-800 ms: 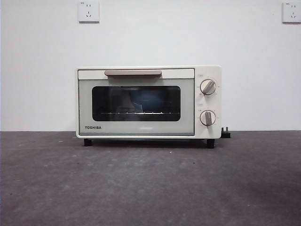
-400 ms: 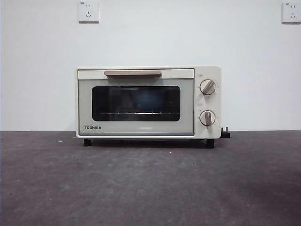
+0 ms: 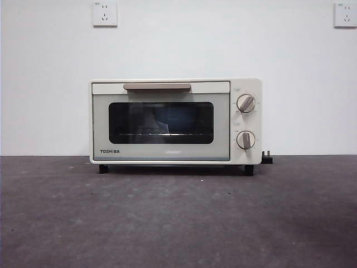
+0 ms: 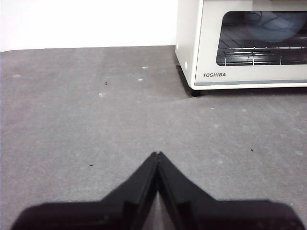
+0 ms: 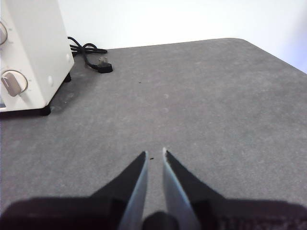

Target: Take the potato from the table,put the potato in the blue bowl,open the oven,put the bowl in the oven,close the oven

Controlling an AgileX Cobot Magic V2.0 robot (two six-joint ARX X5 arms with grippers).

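Note:
The oven (image 3: 175, 121) stands at the back of the table (image 3: 178, 218) with its door shut. Through the dark glass a blue bowl (image 3: 179, 119) shows dimly on the rack; it also appears in the left wrist view as the blue bowl (image 4: 277, 25) behind the oven (image 4: 206, 57) door. The potato is hidden from every view. My left gripper (image 4: 157, 154) hovers over bare table in front of the oven's left corner, shut with nothing in it. My right gripper (image 5: 155, 151) hangs to the right of the oven (image 5: 31, 52), open by a narrow gap and empty. Neither arm shows in the front view.
A black power cord and plug (image 5: 98, 64) lie on the table behind the oven's right side; the plug (image 3: 268, 158) also peeks out in the front view. The table's rounded far corner (image 5: 240, 42) is close on the right. Two wall sockets (image 3: 105, 13) sit high on the wall.

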